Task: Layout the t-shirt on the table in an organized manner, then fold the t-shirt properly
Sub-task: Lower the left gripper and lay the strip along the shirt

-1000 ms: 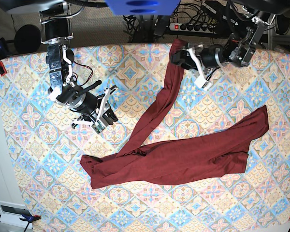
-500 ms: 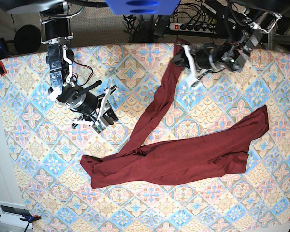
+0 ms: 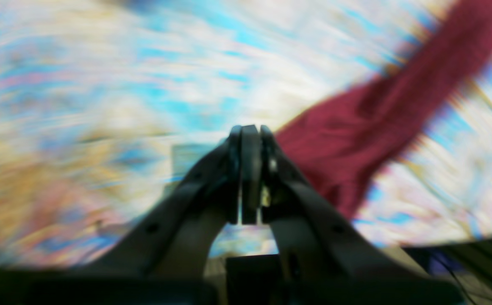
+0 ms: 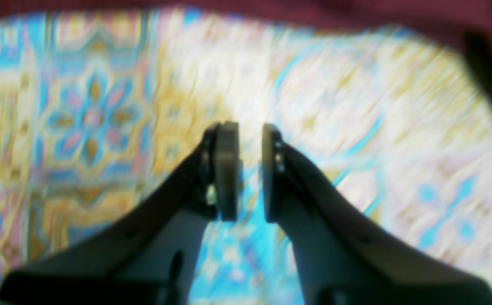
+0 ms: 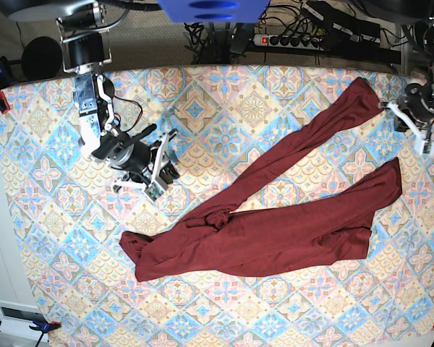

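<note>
T-shirt [image 5: 275, 224] sleeve now swung rightward, cuff just beside clenched, empty left gripper [image 5: 419, 130]

The left gripper [image 5: 411, 119] closed and apparently dragged the t-shirt [image 5: 275, 231] sleeve rightward.

Shirt [image 5: 275, 235] lies on the counter [image 5: 43, 238], body across the near-middle. One sleeve runs from its left part diagonally up to the far right corner. Left end effector [image 5: 409, 119] at the far right edge, just beside that sleeve's end. Right end effector [image 5: 159, 173] over the counter's left half, apart from the shirt, behind its left end.
</note>
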Controlling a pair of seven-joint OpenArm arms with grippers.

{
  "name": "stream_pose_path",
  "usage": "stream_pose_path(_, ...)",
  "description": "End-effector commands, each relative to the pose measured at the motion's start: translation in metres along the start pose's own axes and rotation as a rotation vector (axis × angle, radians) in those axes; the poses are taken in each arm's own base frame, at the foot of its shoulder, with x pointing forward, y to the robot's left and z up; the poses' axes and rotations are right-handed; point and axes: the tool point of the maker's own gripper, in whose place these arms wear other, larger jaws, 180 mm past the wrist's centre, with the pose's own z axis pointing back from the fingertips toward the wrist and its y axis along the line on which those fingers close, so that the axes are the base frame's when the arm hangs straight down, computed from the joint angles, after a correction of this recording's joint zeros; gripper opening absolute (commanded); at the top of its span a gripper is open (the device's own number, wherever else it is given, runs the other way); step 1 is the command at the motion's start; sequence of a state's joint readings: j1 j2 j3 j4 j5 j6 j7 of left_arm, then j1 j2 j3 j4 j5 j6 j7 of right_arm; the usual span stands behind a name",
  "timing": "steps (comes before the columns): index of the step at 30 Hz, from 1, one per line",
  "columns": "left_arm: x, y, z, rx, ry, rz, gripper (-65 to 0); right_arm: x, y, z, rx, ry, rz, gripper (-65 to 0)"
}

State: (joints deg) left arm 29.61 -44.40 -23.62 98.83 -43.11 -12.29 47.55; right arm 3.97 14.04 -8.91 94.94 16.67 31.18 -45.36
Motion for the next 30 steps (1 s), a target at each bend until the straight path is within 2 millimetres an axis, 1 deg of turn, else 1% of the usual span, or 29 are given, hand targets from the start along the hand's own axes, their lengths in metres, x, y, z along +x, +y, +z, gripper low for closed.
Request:
stream_pose_path(1,0.016,0.013,0.009,0.028,-0.046,-0.005,-65.0,0.021,-0.01,0.003,-0.015,-0.061,0.01,-55.6)
stream_pose_path(4,0.023,0.068,0.03,0.154,-0.096,0.092,-65.0,0.032,-0.026,-0.001,-0.034,-0.069,0.013,-55.5)
stream_pose_path(6,0.018,0.096,0.038,0.214,-0.104,0.159,-65.0,0.038,-0.036,-0.004,-0.045,-0.07,0.012,-55.5)
stream_pose_path(7,0.014,0.104,0.04,0.228,-0.103,0.184,-65.0,0.04,-0.042,-0.006,-0.05,-0.067,0.008,-55.5)
stream_pose_path(9,0.013,0.103,0.04,0.22,-0.099,0.177,-65.0,0.044,-0.052,-0.01,-0.06,-0.063,0.002,-55.3)
stream_pose_path(10,0.015,0.095,0.039,0.193,-0.099,0.142,-65.0,0.05,-0.059,-0.01,-0.069,-0.068,0.003,-55.3)
stream_pose_path(11,0.015,0.082,0.034,0.149,-0.09,0.1,-65.0,0.056,-0.065,-0.011,-0.077,-0.073,0.005,-55.2)
stream_pose_path(12,0.008,0.063,0.028,0.094,-0.067,0.047,-65.0,0.061,-0.071,-0.011,-0.084,-0.078,0.006,-55.2)
stream_pose_path(14,-0.002,0.033,0.025,0.003,-0.032,-0.051,-64.9,0.068,-0.081,-0.012,-0.096,-0.08,0.005,-55.2)
stream_pose_path(15,-0.01,0.021,0.025,-0.033,-0.009,-0.088,-64.9,0.068,-0.084,-0.012,-0.1,-0.077,0.001,-55.2)
stream_pose_path(16,-0.014,0.011,0.026,-0.06,0.0,-0.117,-64.9,0.069,-0.087,-0.012,-0.105,-0.077,0.002,-55.2)
stream_pose_path(18,-0.017,-0.006,0.028,-0.104,-0.004,-0.143,-64.9,0.064,-0.093,-0.008,-0.116,-0.063,0.008,-55.2)
stream_pose_path(21,-0.022,-0.023,0.031,-0.148,-0.006,-0.18,-64.8,0.063,-0.095,-0.007,-0.119,-0.06,0.01,-55.2)
stream_pose_path(24,-0.031,-0.028,0.031,-0.175,0.015,-0.195,-63.6,0.063,-0.095,-0.007,-0.119,-0.06,0.01,-55.2)
stream_pose_path(26,-0.041,-0.043,0.025,-0.22,0.043,-0.202,-60.3,0.063,-0.095,-0.007,-0.119,-0.06,0.01,-55.2)
stream_pose_path(28,-0.046,-0.05,0.022,-0.237,0.055,-0.2,-55.6,0.064,-0.095,-0.007,-0.121,-0.061,0.011,-55.2)
stream_pose_path(30,-0.05,-0.053,0.021,-0.242,0.052,-0.174,-49.0,0.064,-0.095,-0.007,-0.121,-0.061,0.011,-55.2)
